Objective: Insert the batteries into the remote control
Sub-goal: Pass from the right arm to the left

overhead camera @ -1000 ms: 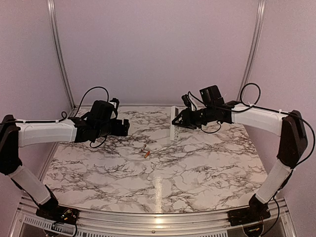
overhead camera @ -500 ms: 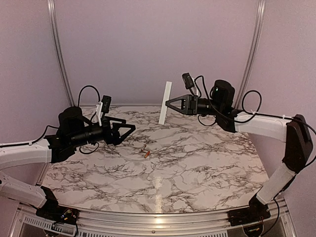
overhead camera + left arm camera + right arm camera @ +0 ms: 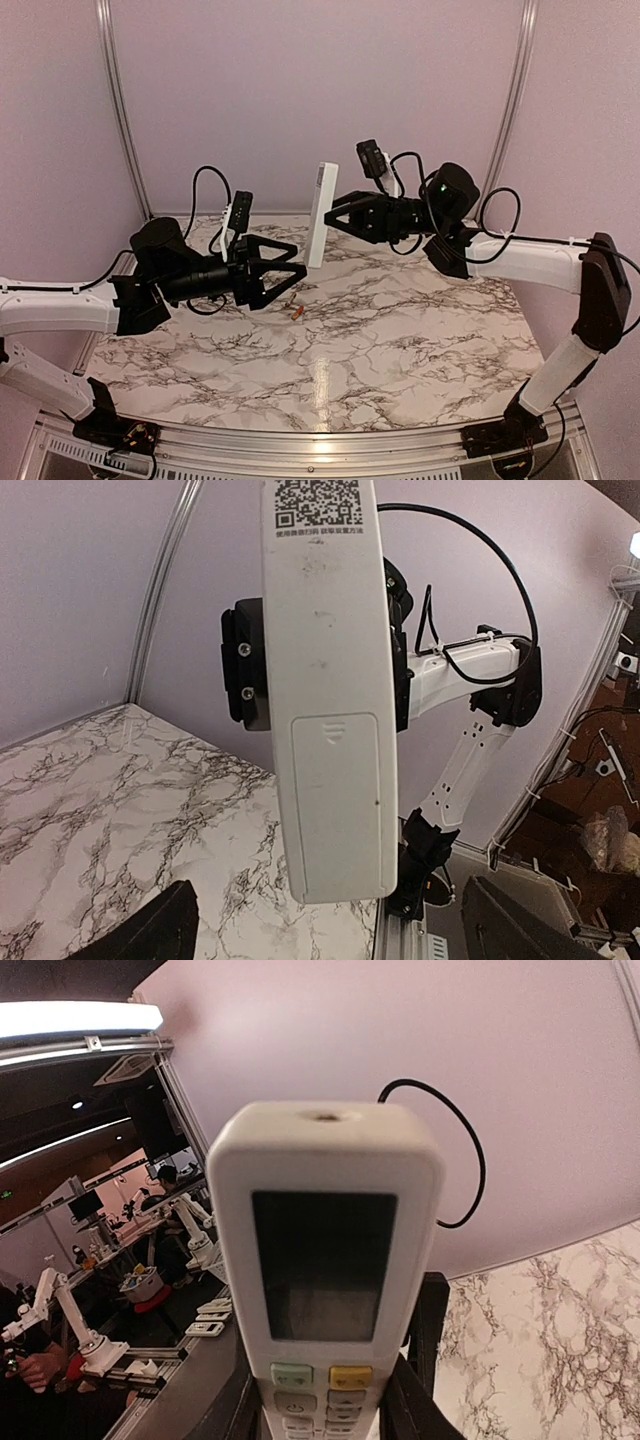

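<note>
Both arms have closed in since half a second ago: left arm [image 3: 70, 308] pushed rightward, right arm [image 3: 520, 258] swung its load leftward, gap between the two grippers now small. Marble table [image 3: 400, 330] underneath, white with grey veining. Remote control [image 3: 318, 215] held in the air over the far part of the table, standing on end with a slight lean, well above the surface. Right gripper [image 3: 334, 216] clamped on it from the right side, jaws pressed to its edges; in the right wrist view the dark fingers [image 3: 422, 1340] flank the lower body of the remote. Front face turned to the right wrist camera: dark screen [image 3: 323, 1265], green and yellow buttons below it. Back face turned to the left wrist camera: QR code [image 3: 317, 500] near the top, battery cover [image 3: 335, 805] in place on the lower half, small arrow mark on it. Left gripper [image 3: 290, 272] just left of the remote's lower end, not touching, jaws spread wide and holding nothing; finger [image 3: 150, 930] shows at the bottom corner of its wrist view. Batteries [image 3: 296, 312] lie on the table near the middle, below the left gripper's tips; orange, too small to count
</note>
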Robot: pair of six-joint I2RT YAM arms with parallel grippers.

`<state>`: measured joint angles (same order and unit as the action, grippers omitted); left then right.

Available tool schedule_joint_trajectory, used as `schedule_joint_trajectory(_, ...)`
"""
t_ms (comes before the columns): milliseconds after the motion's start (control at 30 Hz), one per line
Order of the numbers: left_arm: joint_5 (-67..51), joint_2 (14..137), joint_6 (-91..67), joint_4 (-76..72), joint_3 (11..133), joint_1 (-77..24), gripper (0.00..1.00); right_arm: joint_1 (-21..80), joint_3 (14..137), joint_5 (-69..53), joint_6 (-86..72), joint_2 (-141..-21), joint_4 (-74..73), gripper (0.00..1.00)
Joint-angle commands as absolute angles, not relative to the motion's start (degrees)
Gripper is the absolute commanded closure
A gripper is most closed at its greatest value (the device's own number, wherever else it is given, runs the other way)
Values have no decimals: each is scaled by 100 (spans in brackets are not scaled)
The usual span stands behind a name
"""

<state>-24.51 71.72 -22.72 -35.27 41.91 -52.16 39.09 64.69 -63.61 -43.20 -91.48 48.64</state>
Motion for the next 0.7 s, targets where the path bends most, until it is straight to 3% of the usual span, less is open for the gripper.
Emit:
schedule_joint_trajectory(0, -2304, 7425, -2151, -3753, 4568, -5406, 5, 4060, 6535, -6556, -4467, -9135, 5352, 100)
schedule_joint_trajectory(133, -2049, 7533, -2052, -3744, 4688, -5555, 9, 4069, 6526, -6596, -4680, -9182, 5577, 100)
schedule_joint_trajectory(400, -1982, 7716, -1952, -3836, 4873, -5659, 24, 4078, 6434, -6636, -5322, -9377, 6449, 100)
schedule_joint_trajectory(667, -1897, 7680, -1884, -3836, 4927, -5678, 55, 4078, 6451, -6632, -5368, -9459, 6476, 100)
